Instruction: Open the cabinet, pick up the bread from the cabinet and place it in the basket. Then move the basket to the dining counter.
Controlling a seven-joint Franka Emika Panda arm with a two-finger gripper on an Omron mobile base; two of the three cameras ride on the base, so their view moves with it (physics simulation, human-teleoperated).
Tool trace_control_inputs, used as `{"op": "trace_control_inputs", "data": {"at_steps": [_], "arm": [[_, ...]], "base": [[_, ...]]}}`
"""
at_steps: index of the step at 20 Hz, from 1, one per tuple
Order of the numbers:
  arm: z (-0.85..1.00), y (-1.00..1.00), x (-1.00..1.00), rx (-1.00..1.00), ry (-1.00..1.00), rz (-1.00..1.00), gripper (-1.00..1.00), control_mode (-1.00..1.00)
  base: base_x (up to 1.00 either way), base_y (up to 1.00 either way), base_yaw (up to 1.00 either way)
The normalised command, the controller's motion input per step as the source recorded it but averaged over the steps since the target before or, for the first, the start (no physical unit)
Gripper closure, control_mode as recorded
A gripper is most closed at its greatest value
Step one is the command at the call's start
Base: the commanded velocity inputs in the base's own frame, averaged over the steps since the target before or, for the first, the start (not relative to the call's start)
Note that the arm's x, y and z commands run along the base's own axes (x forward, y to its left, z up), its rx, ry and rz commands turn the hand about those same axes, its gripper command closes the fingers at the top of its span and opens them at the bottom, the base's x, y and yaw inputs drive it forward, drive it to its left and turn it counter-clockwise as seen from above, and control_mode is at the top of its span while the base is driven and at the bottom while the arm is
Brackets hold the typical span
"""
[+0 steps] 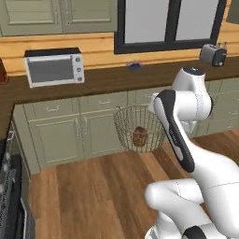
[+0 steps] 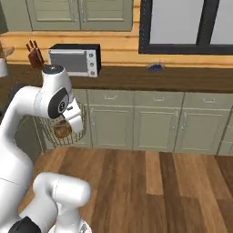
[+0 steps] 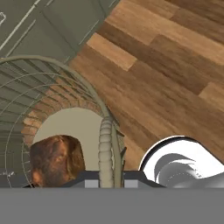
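The wire-mesh basket (image 1: 123, 123) hangs in the air above the wooden floor, in front of the low cupboards. The brown bread (image 1: 139, 136) lies at its bottom. In the hand view my gripper (image 3: 109, 175) is shut on the basket's rim (image 3: 106, 140), with the bread (image 3: 57, 159) just to the left, inside the mesh. From the right base view the basket (image 2: 79, 125) with the bread (image 2: 61, 131) shows partly behind my arm. The dining counter is out of view. I cannot tell which cupboard is the cabinet.
A dark worktop (image 1: 107, 79) backed by orange planks carries a toaster oven (image 1: 53, 69), a toaster (image 1: 213, 54) and a knife block (image 2: 34, 54). Olive cupboards (image 2: 150, 123) stand below it. A stove edge (image 1: 9, 186) sits at the left. The wooden floor (image 2: 159, 182) is open.
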Motion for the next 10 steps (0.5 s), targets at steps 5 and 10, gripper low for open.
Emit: {"op": "trace_control_inputs", "data": {"at_steps": [5, 10], "arm": [[0.0, 0.0, 0.0, 0.0, 0.0, 0.0, 1.0, 1.0], [0.0, 0.0, 0.0, 0.0, 0.0, 0.0, 1.0, 1.0]], "base": [[-0.01, 0.0, -1.0], [0.0, 0.0, -1.0]]}}
